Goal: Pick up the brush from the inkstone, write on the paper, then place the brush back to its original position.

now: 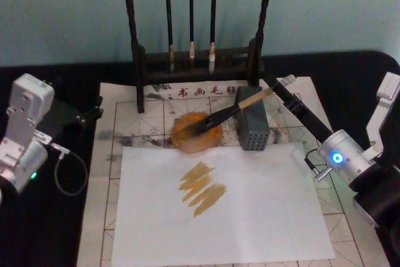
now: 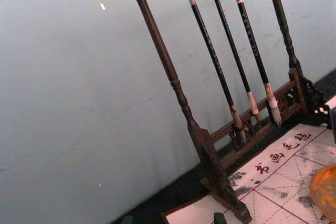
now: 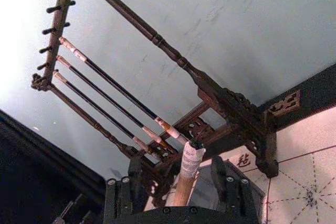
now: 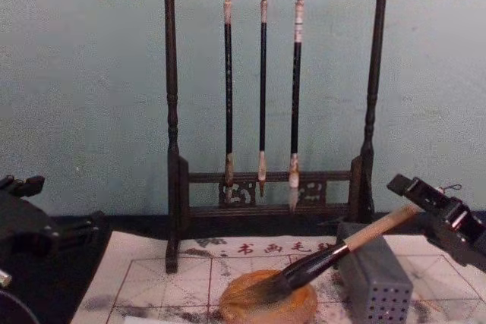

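Left arm: boxy white-silver housing, green LED, thin grey cable loop, black left claw. Right arm: silver cylindrical wrist, blue ring light, black right claw, small screws on its finger mounts.

Orange-brown inkstone, red-gridded paper, grey perforated block

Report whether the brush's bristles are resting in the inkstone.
Yes, the brush lies tilted with its dark bristles on the round orange-brown inkstone.
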Controlling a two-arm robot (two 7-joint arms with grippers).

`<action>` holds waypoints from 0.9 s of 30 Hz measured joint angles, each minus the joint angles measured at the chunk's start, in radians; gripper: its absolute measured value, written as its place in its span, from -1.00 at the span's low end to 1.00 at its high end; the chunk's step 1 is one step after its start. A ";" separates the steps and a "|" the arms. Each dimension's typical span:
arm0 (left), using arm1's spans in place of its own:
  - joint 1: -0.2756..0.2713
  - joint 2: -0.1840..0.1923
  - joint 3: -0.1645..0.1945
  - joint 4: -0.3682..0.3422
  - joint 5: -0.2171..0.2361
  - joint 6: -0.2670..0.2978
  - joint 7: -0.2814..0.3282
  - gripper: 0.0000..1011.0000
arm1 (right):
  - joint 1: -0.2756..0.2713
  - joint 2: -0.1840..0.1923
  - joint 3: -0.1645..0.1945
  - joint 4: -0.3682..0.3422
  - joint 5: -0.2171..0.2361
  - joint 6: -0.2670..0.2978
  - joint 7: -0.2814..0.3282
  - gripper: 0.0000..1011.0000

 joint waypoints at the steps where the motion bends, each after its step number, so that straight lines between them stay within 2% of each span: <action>1: 0.000 0.000 0.000 0.000 0.000 0.000 0.000 0.98 | 0.000 0.000 0.000 0.000 0.000 0.000 0.000 0.73; 3: 0.000 0.000 0.000 0.000 0.000 0.000 0.000 0.98 | 0.000 0.000 0.000 0.000 0.000 0.000 0.000 0.67; 4: 0.000 0.000 0.000 0.000 0.000 0.000 0.000 0.98 | 0.000 0.000 0.000 0.000 0.000 0.000 0.000 0.56; 10: 0.000 0.000 0.000 0.000 0.000 0.000 0.000 0.98 | 0.000 0.000 0.000 0.000 0.000 0.000 0.000 0.24; 12: 0.000 0.000 0.000 0.000 0.000 0.000 0.000 0.98 | 0.000 0.000 0.000 0.000 0.000 0.000 0.000 0.07; 23: 0.000 0.000 0.000 0.000 0.000 0.000 0.000 0.98 | 0.000 0.000 0.000 0.000 0.000 0.000 0.000 -0.60; 27: 0.000 0.000 0.000 0.000 0.000 0.000 0.000 0.98 | 0.000 0.000 0.000 0.000 0.000 0.000 0.000 -0.64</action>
